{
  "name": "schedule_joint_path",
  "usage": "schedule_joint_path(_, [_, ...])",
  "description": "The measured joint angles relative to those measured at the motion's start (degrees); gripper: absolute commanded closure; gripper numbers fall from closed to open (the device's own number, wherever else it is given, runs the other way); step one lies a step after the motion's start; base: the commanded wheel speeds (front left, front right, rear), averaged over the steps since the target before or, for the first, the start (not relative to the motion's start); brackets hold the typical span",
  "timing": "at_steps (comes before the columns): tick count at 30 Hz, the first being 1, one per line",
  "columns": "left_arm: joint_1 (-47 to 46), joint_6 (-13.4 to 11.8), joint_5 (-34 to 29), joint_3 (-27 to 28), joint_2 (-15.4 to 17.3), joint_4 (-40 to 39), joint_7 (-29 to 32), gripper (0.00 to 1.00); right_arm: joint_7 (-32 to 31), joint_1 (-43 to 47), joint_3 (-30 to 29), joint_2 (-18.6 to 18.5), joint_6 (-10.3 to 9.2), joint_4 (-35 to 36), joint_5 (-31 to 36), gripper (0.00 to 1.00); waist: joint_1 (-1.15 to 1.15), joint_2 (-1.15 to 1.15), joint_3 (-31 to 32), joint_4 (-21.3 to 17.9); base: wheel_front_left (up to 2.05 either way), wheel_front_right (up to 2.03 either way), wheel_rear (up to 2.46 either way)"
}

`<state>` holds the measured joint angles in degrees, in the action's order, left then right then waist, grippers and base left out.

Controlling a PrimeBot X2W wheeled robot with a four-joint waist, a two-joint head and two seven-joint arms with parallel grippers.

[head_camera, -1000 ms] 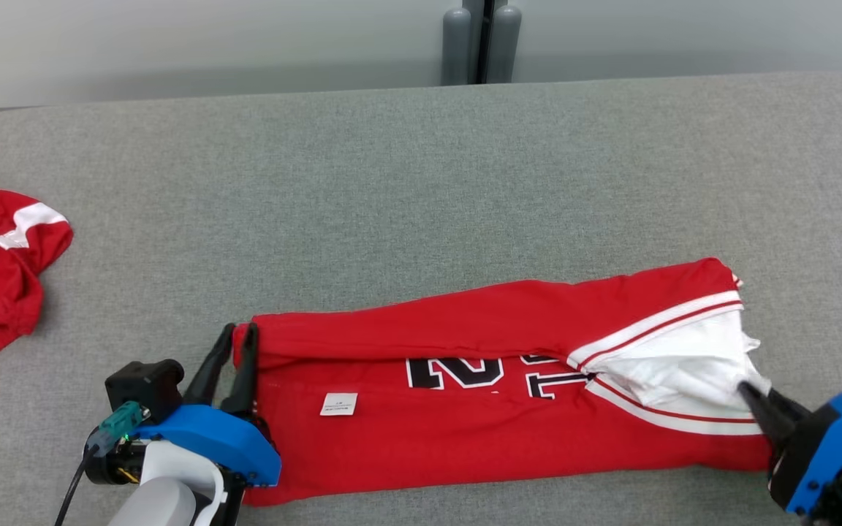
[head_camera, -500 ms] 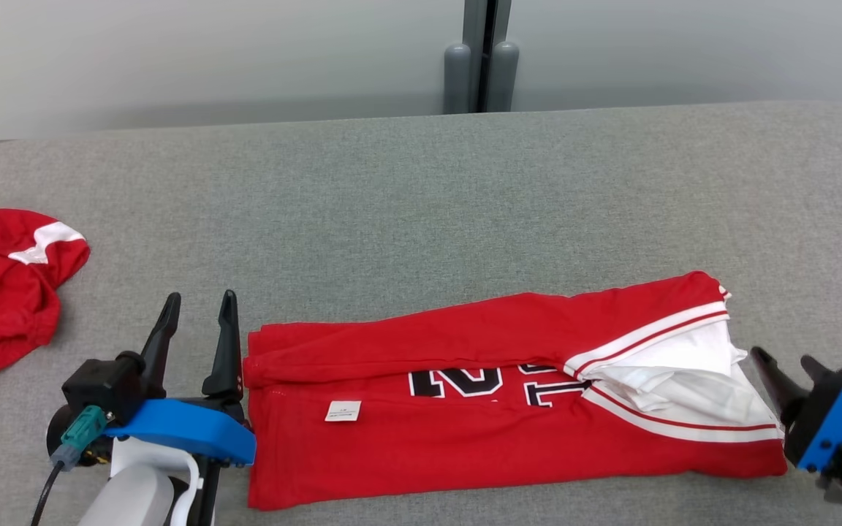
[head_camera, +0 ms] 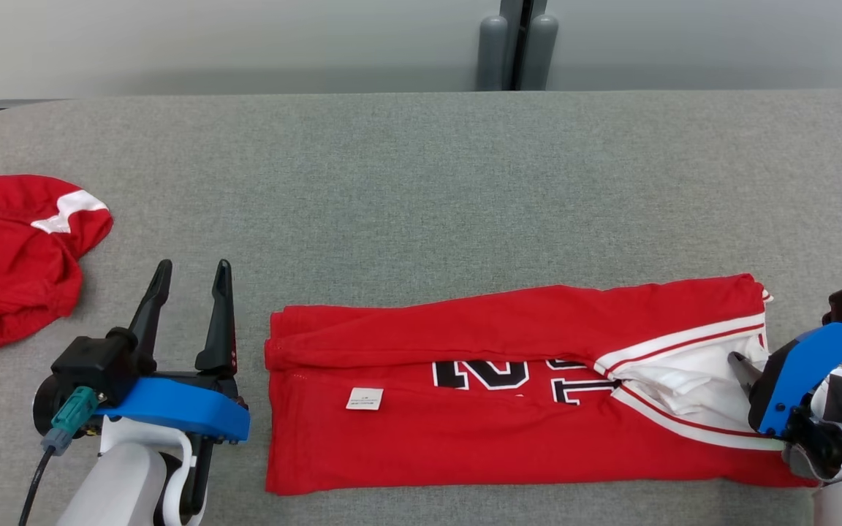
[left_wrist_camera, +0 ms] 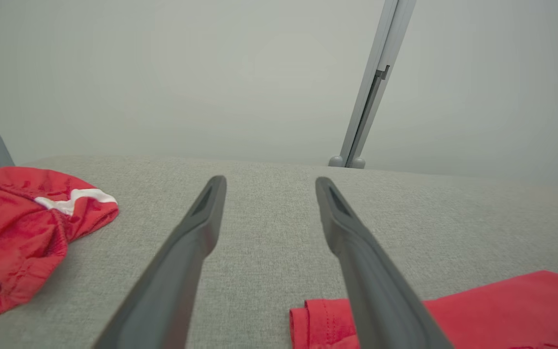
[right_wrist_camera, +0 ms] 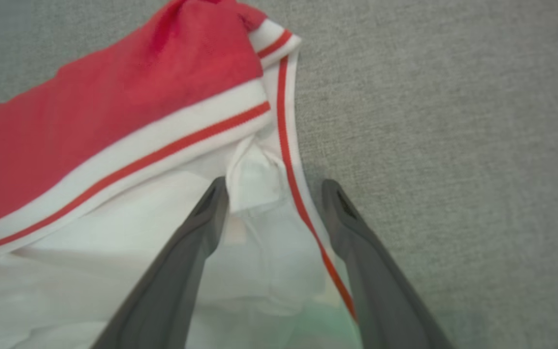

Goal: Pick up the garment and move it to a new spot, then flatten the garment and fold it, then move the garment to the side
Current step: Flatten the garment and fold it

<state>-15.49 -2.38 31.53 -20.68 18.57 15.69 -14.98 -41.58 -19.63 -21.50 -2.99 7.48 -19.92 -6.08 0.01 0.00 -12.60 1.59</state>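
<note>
- Head view: a crumpled red cloth (head_camera: 15, 256) with white trim lies at 9 o'clock on the grey table (head_camera: 421, 183), well apart from the garment (head_camera: 509, 438). Two grey posts (head_camera: 516, 51) stand past the far edge at 12 o'clock.
- The garment, a red jersey folded into a long band, lies at 5 o'clock near the front edge. Its long axis runs from 9 to 3 o'clock, with the white-striped trim end toward 3. The black numerals lie sideways, and a white label (head_camera: 364, 399) sits on it.
- The left gripper (head_camera: 193, 264) is at 8 o'clock, just beside the garment's 9 o'clock end. Its fingers point to 12 and are spread, holding nothing.
- The right gripper (head_camera: 741, 364) is at 4 o'clock, reaching toward 9 over the white fabric.
- Left wrist view: the left gripper (left_wrist_camera: 270, 180) stands wide apart over bare table (left_wrist_camera: 269, 232). The red cloth (left_wrist_camera: 22, 228) is at 9 o'clock, the garment's corner (left_wrist_camera: 477, 310) at 5 o'clock beside the right-hand finger, and the posts (left_wrist_camera: 344, 161) at 1 o'clock.
- Right wrist view: the right gripper (right_wrist_camera: 274, 183) is spread, straddling loose white fabric of the garment (right_wrist_camera: 114, 121) without pinching it. The left-hand finger touches a white fold. Table (right_wrist_camera: 453, 121) lies at 3 o'clock.
</note>
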Motion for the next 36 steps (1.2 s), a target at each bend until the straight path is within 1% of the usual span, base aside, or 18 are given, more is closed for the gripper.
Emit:
schedule_joint_path(3, [0.0, 0.2, 0.0, 0.3, 0.1, 0.5, 0.0, 0.0, 0.3, -0.8, 1.0, -0.4, -0.01, -2.2, 0.6, 0.0, 0.0, 0.0, -0.1, 0.4, 0.0, 0.0, 0.0])
schedule_joint_path(5, [0.0, 0.1, 0.1, 0.4, 0.2, 1.1, 0.0, 0.0, 0.3, -1.1, 2.7, -1.0, -0.09, -3.2, 0.3, 0.0, 0.0, 0.0, -0.1, 0.3, 0.0, 0.0, 0.0])
schedule_joint_path(6, [0.0, -0.1, 0.1, 0.4, 0.3, 1.2, 0.0, 0.0, 0.3, -1.3, 3.3, -1.2, -0.1, -3.5, -0.1, 0.11, 0.0, 0.0, 0.0, 0.2, 0.0, 0.0, 0.0])
schedule_joint_path(7, [0.0, -0.3, 0.1, 0.4, 0.4, 1.3, 0.1, 0.0, 0.6, -1.3, 4.3, -1.5, -0.13, -3.7, -0.5, 0.82, 0.0, 0.0, 0.0, 0.2, 0.0, 0.0, 0.0])
schedule_joint_path(8, [0.0, -0.6, 0.1, 0.4, 0.5, 1.4, 0.2, 0.0, 0.9, -1.3, 5.1, -1.7, -0.13, -3.8, -1.0, 1.0, 0.0, 0.0, 0.1, 0.0, 0.0, 0.0, 0.0])
schedule_joint_path(12, [0.3, -1.2, 0.1, 1.0, 1.0, 1.9, 0.3, 0.0, 1.7, -1.4, 7.9, -2.1, -0.08, -3.6, -3.0, 1.0, 0.0, 0.0, 0.5, -0.6, 0.0, 0.0, 0.0])
schedule_joint_path(16, [1.6, -1.7, 0.2, 1.4, 1.3, 1.7, 0.3, 0.0, 2.5, -1.2, 8.3, -3.9, -0.05, -1.5, -4.2, 1.0, 0.0, 0.0, 1.3, -1.2, 0.0, 0.0, 0.0])
schedule_joint_path(19, [2.7, -2.2, 0.3, 1.6, 1.5, 1.2, 0.2, 0.0, 2.5, -0.5, 6.8, -5.9, 0.01, 1.4, -4.2, 1.0, 0.0, 0.0, 1.9, -1.5, 0.0, 0.0, 0.0])
schedule_joint_path(23, [4.0, -2.8, 0.6, 1.7, 1.4, 0.4, 0.2, 0.0, 0.8, 1.6, 3.0, -8.5, 0.01, 5.3, -3.3, 1.0, 0.0, 0.0, 2.7, -1.7, 0.0, 0.0, 0.0])
schedule_joint_path(28, [4.9, -3.2, 0.7, 1.3, 1.1, -0.2, 0.3, 0.0, -1.6, 4.6, -1.8, -12.1, 0.01, 9.5, 0.3, 1.0, 0.0, 0.0, 3.5, -1.8, 0.0, 0.0, 0.0])
schedule_joint_path(30, [4.9, -3.2, 0.6, 1.1, 1.0, -0.6, 0.3, 0.0, -2.3, 5.7, -3.4, -12.6, 0.0, 10.9, 0.7, 1.0, 0.0, 0.0, 3.7, -1.8, 0.0, 0.0, 0.0])
schedule_joint_path(33, [5.2, -3.6, 0.6, 0.9, 1.1, -0.9, 0.6, 0.0, -3.4, 7.0, -4.1, -12.7, 0.01, 13.3, 1.2, 1.0, -0.01, 0.0, 3.9, -2.1, 0.0, 0.0, 0.0])
schedule_joint_path(36, [5.4, -3.7, 0.6, 0.7, 1.1, -1.3, 0.7, 0.0, -4.7, 7.8, -3.1, -11.3, 0.0, 15.7, 0.9, 1.0, -0.01, 0.0, 4.0, -2.3, 0.0, 0.0, 0.0])
